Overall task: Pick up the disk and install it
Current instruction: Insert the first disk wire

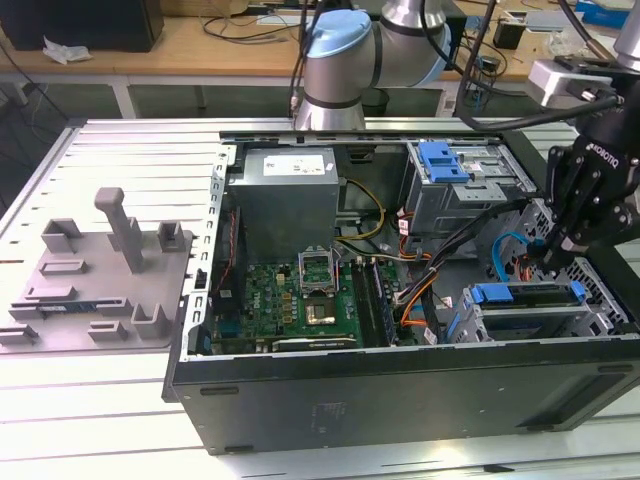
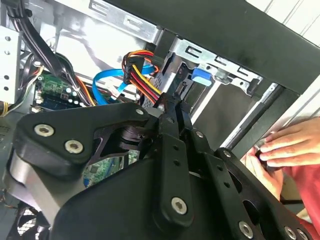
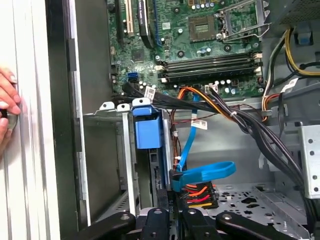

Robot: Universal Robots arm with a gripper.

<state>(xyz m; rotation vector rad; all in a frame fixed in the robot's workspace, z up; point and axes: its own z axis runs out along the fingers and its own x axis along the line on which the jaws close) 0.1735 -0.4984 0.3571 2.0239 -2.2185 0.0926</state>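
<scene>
1. The open case [image 1: 400, 390] lies on its side on the ribbed surface [image 1: 100, 400]. It holds a green board [image 1: 300, 295], a grey power supply [image 1: 285, 190], loose cables and two metal cages.
2. The upper cage [image 1: 450, 205] carries a blue bracket [image 1: 440, 160] on top.
3. The lower cage [image 1: 520, 322] sits at the case's corner on the exterior view's right. The disk [image 1: 520, 292] stands on edge inside it, and its blue rail runs along the cage's top. In the first wrist view its blue tab [image 3: 147, 130] sits between the cage's walls.
4. The tool [image 1: 548, 262] hangs inside the case just beside the lower cage. Its fingers are nearly closed in the second wrist view [image 2: 174, 102]. They are right at a plug [image 3: 197, 192] with orange, red and yellow wires, under a flat blue cable [image 3: 205, 172].
5. A person's hands are outside the case, clear of its wall.
6. A grey fixture [image 1: 100, 270] with upright posts lies on the surface, at the exterior view's left of the case.
</scene>
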